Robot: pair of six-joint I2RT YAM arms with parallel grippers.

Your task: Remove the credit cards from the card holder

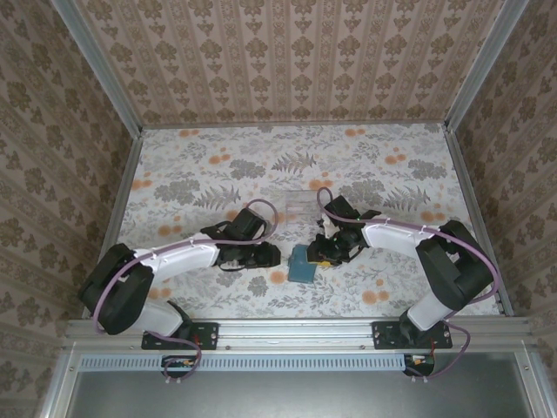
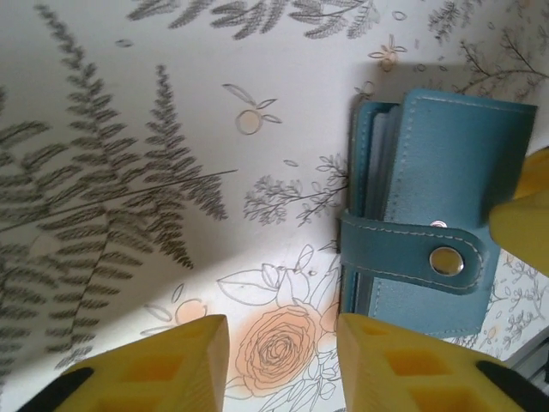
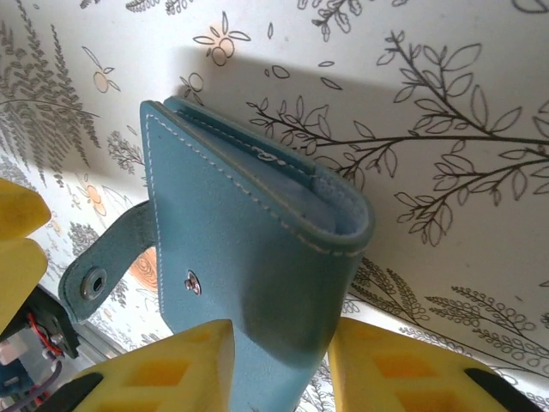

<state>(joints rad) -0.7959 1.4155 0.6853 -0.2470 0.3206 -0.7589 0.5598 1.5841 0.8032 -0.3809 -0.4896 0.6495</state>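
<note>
Lying near front edge: card holder [image 1: 305, 264], folded, on the table [image 1: 218, 165] between both claws.
Left claw [image 2: 283, 335]: open, empty, just beside the holder.
Right claw [image 3: 274, 339]: open, fingers straddling the holder's corner.

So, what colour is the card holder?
The holder is teal blue, pale stitching; clearest in right wrist view.

On my top camera I see the table [image 1: 218, 165] covered in a pale print of grey ferns and orange flowers. A clear plastic tray [image 1: 296, 202] lies at the centre of the frame. The teal card holder [image 1: 305, 264] rests below it, at lower centre, apart from the tray.
</note>
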